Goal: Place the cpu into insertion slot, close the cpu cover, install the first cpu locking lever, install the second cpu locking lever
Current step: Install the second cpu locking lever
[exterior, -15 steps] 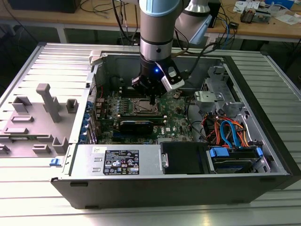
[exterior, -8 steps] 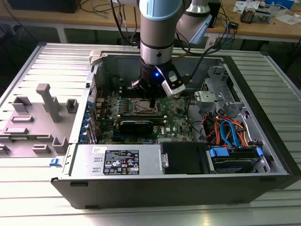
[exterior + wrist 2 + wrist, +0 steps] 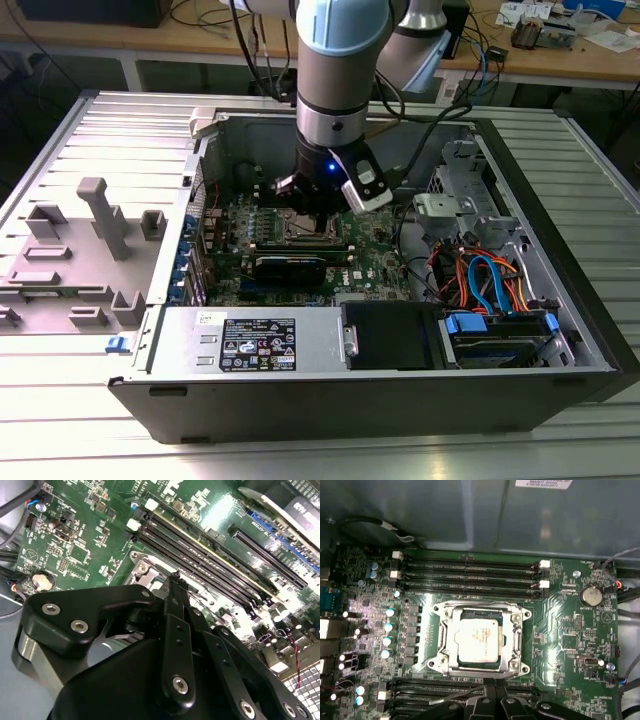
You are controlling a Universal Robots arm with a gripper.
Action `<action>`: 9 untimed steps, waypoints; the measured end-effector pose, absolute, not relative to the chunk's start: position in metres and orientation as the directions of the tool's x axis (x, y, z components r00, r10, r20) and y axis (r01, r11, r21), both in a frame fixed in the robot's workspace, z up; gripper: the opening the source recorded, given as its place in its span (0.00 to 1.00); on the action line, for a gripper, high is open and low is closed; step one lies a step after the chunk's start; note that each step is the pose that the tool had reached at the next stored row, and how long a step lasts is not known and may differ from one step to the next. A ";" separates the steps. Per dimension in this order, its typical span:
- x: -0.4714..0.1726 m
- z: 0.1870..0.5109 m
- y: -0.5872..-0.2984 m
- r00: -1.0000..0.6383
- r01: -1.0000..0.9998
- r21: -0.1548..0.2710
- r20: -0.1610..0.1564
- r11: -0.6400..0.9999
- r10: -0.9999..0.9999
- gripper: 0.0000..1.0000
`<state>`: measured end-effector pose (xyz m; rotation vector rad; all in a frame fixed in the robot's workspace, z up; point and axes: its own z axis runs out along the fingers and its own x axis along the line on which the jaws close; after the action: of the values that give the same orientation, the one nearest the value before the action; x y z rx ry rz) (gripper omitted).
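A: CPU first, though we start from the gripper: where is that black, linkage-fingered gripper?

B: Low in the first wrist view, at the bottom centre of the frame, its two fingertips pressed together with nothing between them. They hang just beside the near edge of the socket; whether they touch it I cannot tell. The second wrist view shows the same fingers drawn to a point over the socket's silvery corner.

A: And the small flat square chip with the dull silver-grey metal top?

B: Seated in the small square insertion slot with the silvery metal rim, centre of the first wrist view. So I judge placing done.

A: The cover?

B: The thin silvery metal frame plate with the square window lies flat around the chip, so it looks closed. A thin wire lever runs along the lower edge of the frame near the fingertips. Whether either locking lever is latched I cannot tell; I'd judge that part unfinished.

A: Further out?

B: The green circuit board with its long black memory slots toward the upper part of the frame. In the exterior view the gripper reaches down into the open dark computer case, middle of the frame
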<state>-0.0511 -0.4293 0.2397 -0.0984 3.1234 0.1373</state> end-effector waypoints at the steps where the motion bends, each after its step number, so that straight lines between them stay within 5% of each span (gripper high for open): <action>1: -0.052 0.240 -0.430 -0.998 -0.063 0.088 -0.016 0.994 -0.062 0.11; 9: -0.053 0.240 -0.430 -0.998 -0.063 0.088 -0.017 0.994 -0.062 0.11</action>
<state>-0.0533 -0.4298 0.2395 -0.0984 3.1232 0.1393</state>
